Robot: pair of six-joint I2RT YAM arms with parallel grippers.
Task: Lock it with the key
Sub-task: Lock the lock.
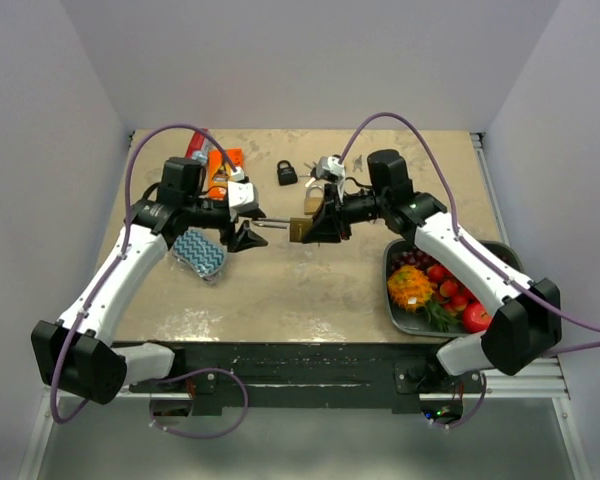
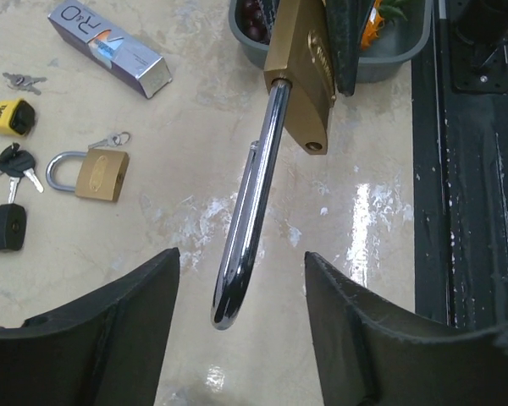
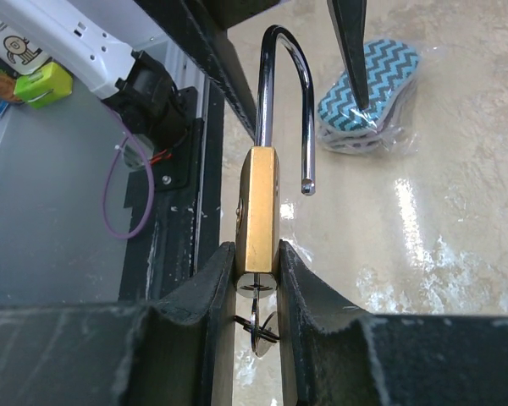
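**Open padlock held between two grippers, shackle towards the left arm**

The table (image 1: 280, 290) carries both arms, which meet above its middle. The tray (image 1: 497, 248) of fruit lies on the right arm's side of the padlock, nearer the robot.

The right gripper (image 3: 256, 254) is clamped on the brass padlock (image 3: 256, 203), one finger on each broad face, holding it off the table. The left gripper (image 2: 241, 258) is partly open and holds nothing. Its fingers (image 2: 110, 330) stand either side of the padlock's shackle (image 2: 250, 211), apart from the steel on both sides.

The shackle's long axis runs level from the padlock's body straight towards the left gripper, so the bend is the part nearest those jaws. The left arm is therefore the nearer one to it.

The shackle is out of its socket. In the right wrist view its free end hangs beside the body and not over the hole — it looks swung to one side.

A key (image 3: 256, 326) on a ring sits in the keyhole at the padlock's far end, between the right fingers.

The coming move probably needs the left jaws to close on the bend, turn the free leg over its hole and push along that axis — against the right gripper's hold.
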